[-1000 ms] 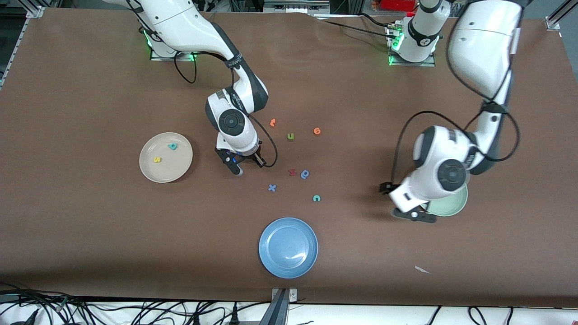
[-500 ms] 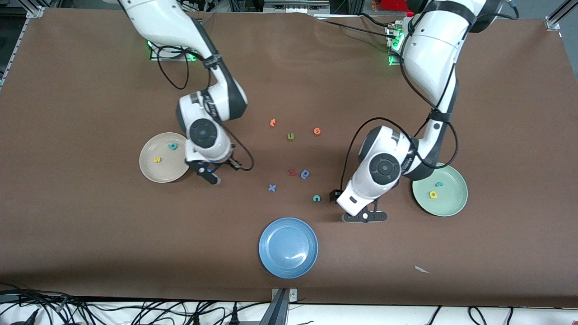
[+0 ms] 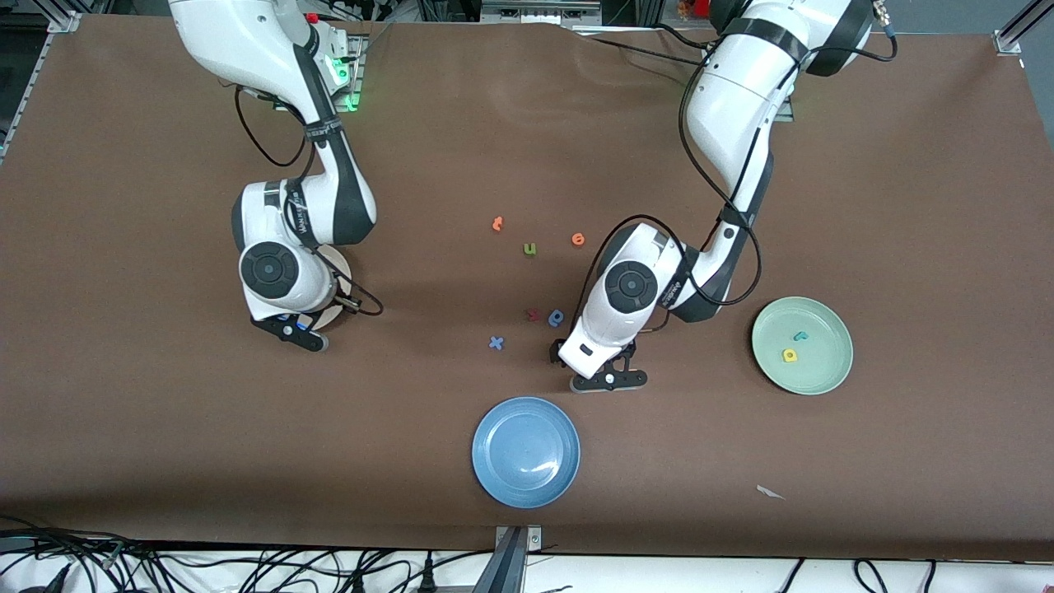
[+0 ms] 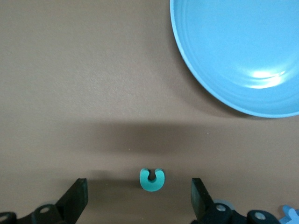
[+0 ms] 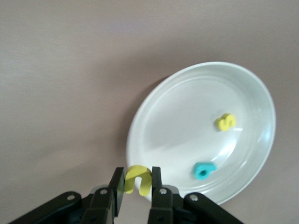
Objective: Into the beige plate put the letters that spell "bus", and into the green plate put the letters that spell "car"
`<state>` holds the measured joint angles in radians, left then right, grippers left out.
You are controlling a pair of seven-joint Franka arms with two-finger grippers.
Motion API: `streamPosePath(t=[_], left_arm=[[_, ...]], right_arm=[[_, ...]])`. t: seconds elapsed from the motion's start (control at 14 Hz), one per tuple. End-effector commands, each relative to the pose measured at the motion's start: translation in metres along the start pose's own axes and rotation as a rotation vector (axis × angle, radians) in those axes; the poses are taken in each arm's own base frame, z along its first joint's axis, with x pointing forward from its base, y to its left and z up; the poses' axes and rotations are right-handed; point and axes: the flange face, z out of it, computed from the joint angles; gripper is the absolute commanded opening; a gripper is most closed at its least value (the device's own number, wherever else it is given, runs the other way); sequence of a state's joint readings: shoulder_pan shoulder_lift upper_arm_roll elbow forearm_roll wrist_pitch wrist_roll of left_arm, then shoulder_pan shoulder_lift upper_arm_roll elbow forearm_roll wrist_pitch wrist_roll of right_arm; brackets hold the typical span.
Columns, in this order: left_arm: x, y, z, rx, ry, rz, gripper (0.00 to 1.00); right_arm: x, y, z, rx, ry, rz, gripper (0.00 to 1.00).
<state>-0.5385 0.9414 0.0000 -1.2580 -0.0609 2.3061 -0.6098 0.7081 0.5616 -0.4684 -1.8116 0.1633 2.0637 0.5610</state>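
Right gripper (image 5: 137, 192) clenched on small yellow foam letter u (image 5: 137, 179), at the edge of the round cream-beige plate (image 5: 173, 112) holding yellow s (image 5: 225, 122) and teal b (image 5: 203, 171). Left gripper (image 4: 139, 198) spread wide, straddling tiny teal foam c (image 4: 152, 179) on brown table (image 3: 823, 165); pale green plate (image 3: 827, 371) on left arm's side.

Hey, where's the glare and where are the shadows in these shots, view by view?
Front view: a white highlight sits on the blue plate, and soft shadows spread on the table under both arms. Left wrist view: the same plate shows a bright glare patch, and a broad dark band of shadow lies just above the teal c. Right wrist view: the beige plate looks washed out to near white, with a sheen along its rim.
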Motion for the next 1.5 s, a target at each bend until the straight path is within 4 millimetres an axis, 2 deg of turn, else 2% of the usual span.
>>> streamPosePath(t=[0.0, 0.07, 0.14, 0.29, 0.43, 0.5, 0.71, 0.93, 1.07, 1.21, 1.36, 1.43], left_arm=[[-0.002, 0.009, 0.012, 0.0, -0.001, 0.002, 0.92], [-0.002, 0.01, 0.014, 0.002, 0.0, 0.004, 0.9], [-0.003, 0.011, 0.015, 0.002, 0.0, 0.006, 0.88], [-0.008, 0.017, 0.018, 0.004, -0.002, 0.016, 0.81], [-0.006, 0.014, 0.021, 0.015, 0.003, 0.011, 0.76], [-0.009, 0.016, 0.022, 0.018, 0.003, 0.013, 0.73], [-0.007, 0.014, 0.022, 0.029, 0.012, 0.013, 0.58], [-0.005, 0.012, 0.021, 0.034, 0.016, 0.01, 0.46], [-0.006, 0.014, 0.021, 0.034, 0.019, -0.007, 0.42], [-0.007, 0.016, 0.023, 0.041, 0.023, -0.007, 0.37], [-0.008, 0.017, 0.023, 0.043, 0.024, -0.006, 0.29], [-0.007, 0.016, 0.024, 0.047, 0.024, -0.006, 0.22]], right_arm=[[-0.003, 0.017, 0.026, 0.015, 0.019, -0.038, 0.0], [-0.004, 0.022, 0.036, 0.023, 0.035, -0.045, 0.0], [-0.004, 0.025, 0.041, 0.024, 0.042, -0.044, 0.07], [-0.001, 0.028, 0.038, 0.023, 0.042, -0.037, 1.0], [0.0, 0.031, 0.019, 0.042, 0.044, -0.035, 1.0], [0.0, 0.028, 0.003, 0.052, 0.041, -0.04, 1.0], [0.004, 0.014, -0.054, 0.051, 0.009, -0.064, 1.0], [0.001, 0.01, -0.109, 0.05, -0.022, -0.11, 1.0], [0.007, 0.027, -0.144, 0.063, -0.01, -0.162, 1.0], [0.009, 0.049, -0.172, 0.086, 0.001, -0.302, 1.0], [0.001, 0.067, -0.203, 0.119, 0.004, -0.32, 1.0], [-0.003, 0.072, -0.216, 0.136, 0.017, -0.325, 1.0]])
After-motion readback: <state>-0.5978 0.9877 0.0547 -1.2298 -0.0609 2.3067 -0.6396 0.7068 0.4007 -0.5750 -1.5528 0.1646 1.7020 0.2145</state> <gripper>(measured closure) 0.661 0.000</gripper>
